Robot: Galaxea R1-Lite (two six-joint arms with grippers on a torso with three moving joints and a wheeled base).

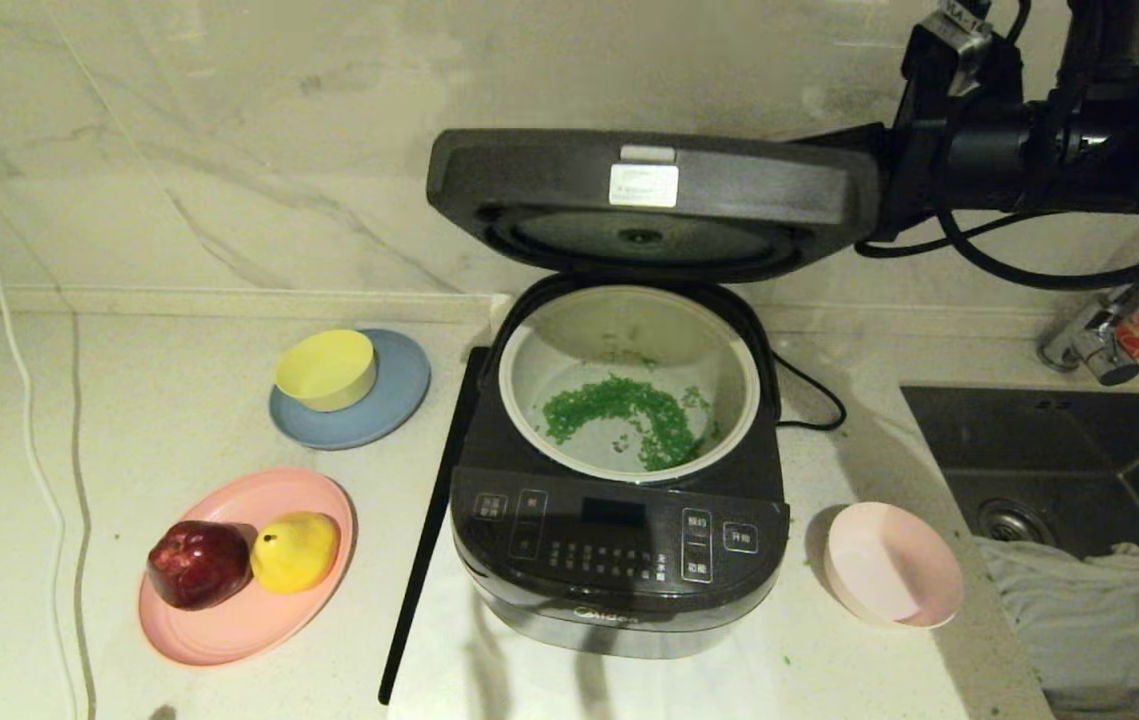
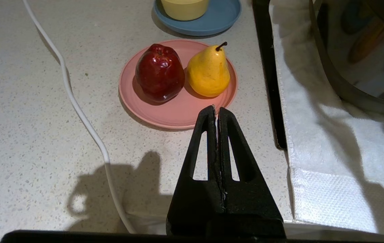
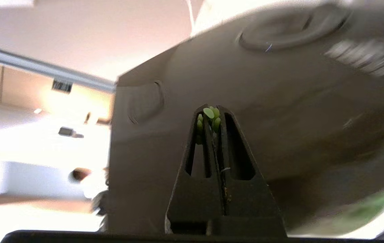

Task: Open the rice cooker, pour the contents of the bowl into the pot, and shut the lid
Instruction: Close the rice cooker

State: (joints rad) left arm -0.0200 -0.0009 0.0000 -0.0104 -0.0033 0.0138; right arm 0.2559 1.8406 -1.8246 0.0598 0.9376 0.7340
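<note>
Pale speckled counter (image 1: 179, 400) against a marble wall; sink (image 1: 1059, 440) at right. Cooker (image 1: 619, 540) stands central on a white cloth (image 2: 330, 162), lid (image 1: 649, 195) raised, green bits (image 1: 629, 410) in the pot (image 1: 529, 370). Pink bowl (image 1: 894, 575) lies beside it, right. Right gripper (image 3: 213, 113), fingers closed, against the lid's top. Left gripper (image 2: 217, 109) closed, above the counter near the fruit plate (image 2: 178, 111).

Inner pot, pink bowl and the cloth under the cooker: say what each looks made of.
Inner pot: probably coated metal; smooth off-white satin wall with a thin rim.
Pink bowl: likely matte plastic; even pale colour, soft sheen.
Cloth: woven fabric or paper towel; white with a fine waffle texture.
</note>
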